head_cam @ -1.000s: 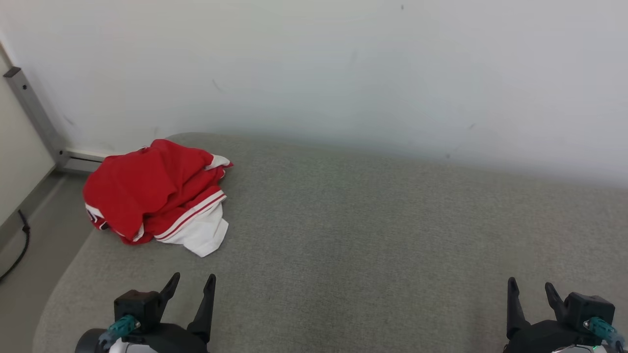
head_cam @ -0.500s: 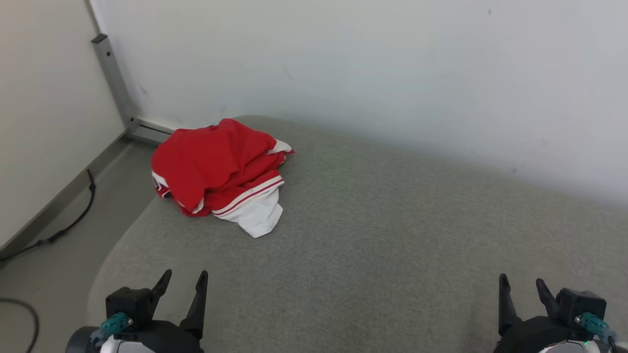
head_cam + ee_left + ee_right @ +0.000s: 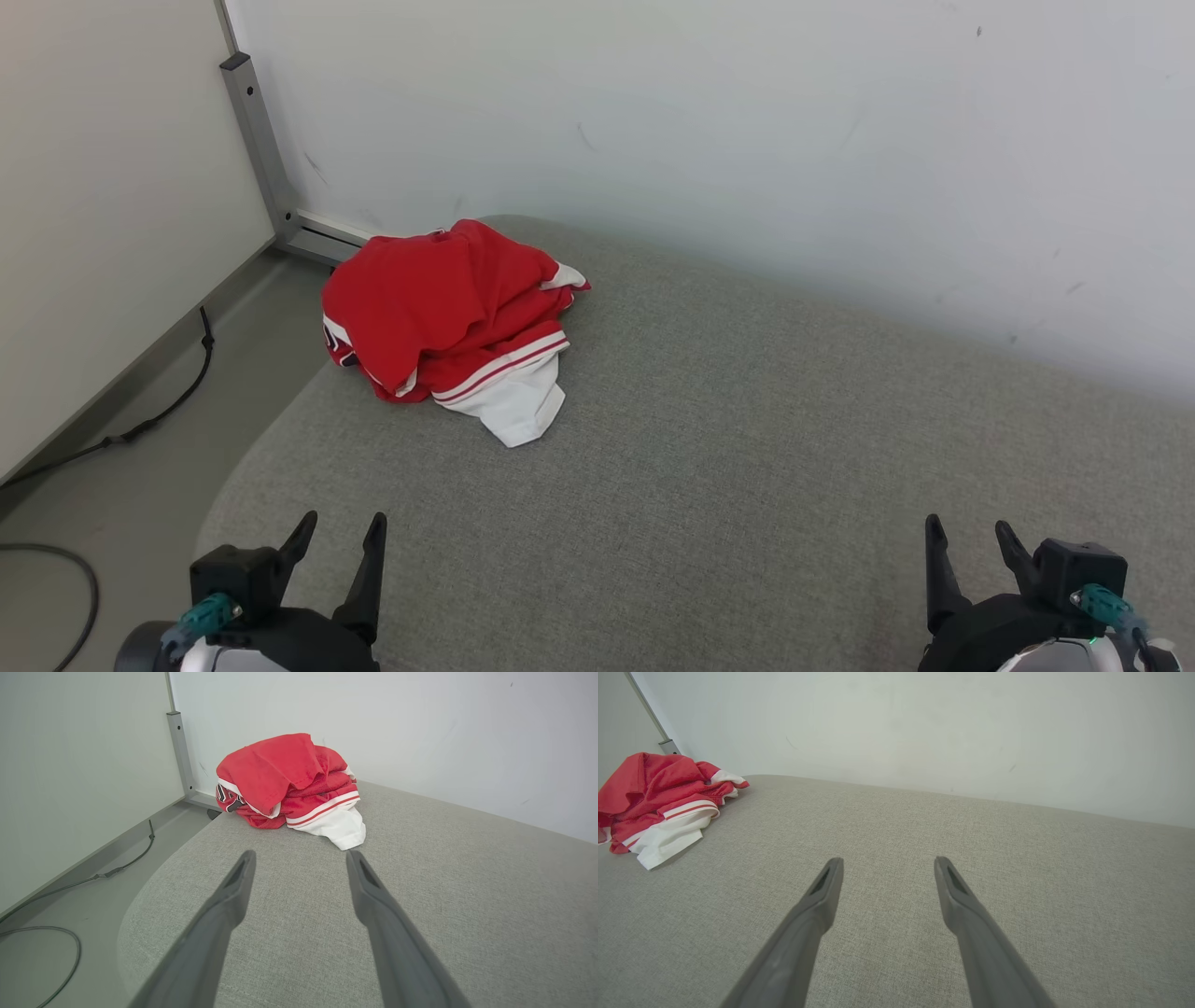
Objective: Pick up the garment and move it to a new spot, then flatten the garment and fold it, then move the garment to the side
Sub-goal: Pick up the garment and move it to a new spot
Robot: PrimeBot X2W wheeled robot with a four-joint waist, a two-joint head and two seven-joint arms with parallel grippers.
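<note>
Both grippers, left gripper [image 3: 336, 527] & right gripper [image 3: 966, 532], are spread wide, holding nothing. Red-white garment [image 3: 448, 317] lies crumpled at far-left corner of grey cushion [image 3: 747, 448], untouched; all 3 steps remain.

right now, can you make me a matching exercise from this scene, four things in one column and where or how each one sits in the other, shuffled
Column one:
1. garment
2. left gripper
3. right gripper
4. cable

Column two:
a. open, with bare grey cushion ahead of its fingers
b. crumpled in a heap at the cushion's far left corner
c. lying on the floor, left of the cushion
d. open, with its fingers pointing towards the red and white heap

Pairs: 1-b, 2-d, 3-a, 4-c
</note>
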